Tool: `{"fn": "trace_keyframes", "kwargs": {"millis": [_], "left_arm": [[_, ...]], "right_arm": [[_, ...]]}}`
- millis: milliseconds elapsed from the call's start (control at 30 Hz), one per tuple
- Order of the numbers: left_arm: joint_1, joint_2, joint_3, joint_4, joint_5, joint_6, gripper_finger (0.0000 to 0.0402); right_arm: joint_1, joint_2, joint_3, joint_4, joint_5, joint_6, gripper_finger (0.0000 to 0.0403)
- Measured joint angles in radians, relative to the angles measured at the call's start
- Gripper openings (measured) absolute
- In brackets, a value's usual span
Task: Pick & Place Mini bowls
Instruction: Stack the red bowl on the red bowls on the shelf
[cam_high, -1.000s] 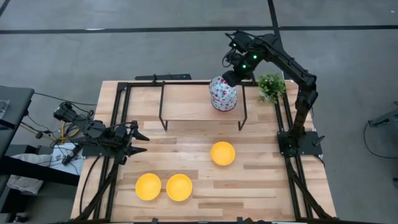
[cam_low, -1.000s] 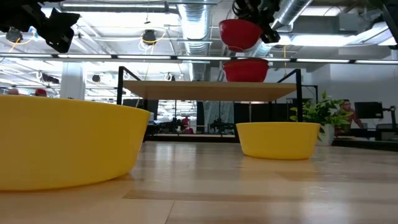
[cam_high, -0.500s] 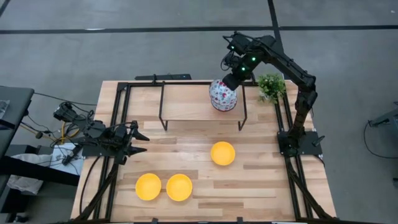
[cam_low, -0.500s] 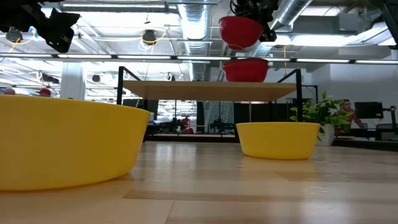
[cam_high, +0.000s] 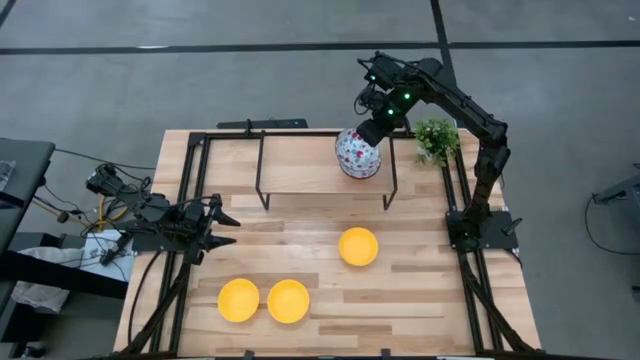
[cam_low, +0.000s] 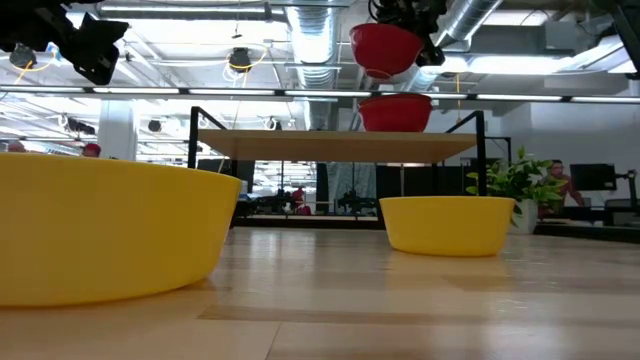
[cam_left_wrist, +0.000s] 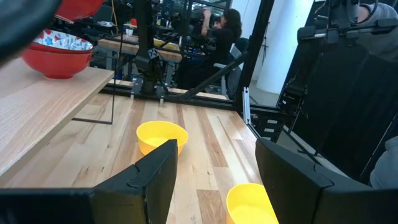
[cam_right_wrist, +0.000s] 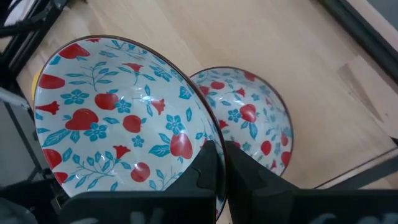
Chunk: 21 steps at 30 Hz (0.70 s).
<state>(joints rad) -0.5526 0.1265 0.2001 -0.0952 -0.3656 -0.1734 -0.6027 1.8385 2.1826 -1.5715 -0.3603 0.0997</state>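
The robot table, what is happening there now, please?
The right gripper holds a floral bowl by its rim above the raised shelf, over a floral bowl stack already there. The left gripper waits, open, at the table's left. Three yellow bowls sit on the table below.

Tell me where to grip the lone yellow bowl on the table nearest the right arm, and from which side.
Grip the lone yellow bowl by its thin rim, coming straight down from above with one finger inside and one outside. It sits upright and open, apart from the other bowls. The right gripper holds a floral bowl the same way.
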Motion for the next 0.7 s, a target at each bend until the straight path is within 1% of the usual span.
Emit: {"fn": "trace_keyframes", "kwargs": {"millis": [133,400,567,633,700], "left_arm": [[0.0,0.0,0.0,0.0,0.0,0.0,0.0216],[0.0,0.0,0.0,0.0,0.0,0.0,0.0216],[0.0,0.0,0.0,0.0,0.0,0.0,0.0216],[0.0,0.0,0.0,0.0,0.0,0.0,0.0216],[0.0,0.0,0.0,0.0,0.0,0.0,0.0216]], "right_arm": [[-0.009,0.0,0.0,0.0,0.007,0.022,0.0],[0.005,-0.042,-0.002,0.0,0.004,0.031,0.0],[0.013,-0.096,-0.001,0.0,-0.019,0.04,0.0],[0.028,-0.114,-0.002,0.001,0.002,0.038,0.0],[0.034,-0.128,-0.03,0.001,0.02,0.034,0.0]]}}
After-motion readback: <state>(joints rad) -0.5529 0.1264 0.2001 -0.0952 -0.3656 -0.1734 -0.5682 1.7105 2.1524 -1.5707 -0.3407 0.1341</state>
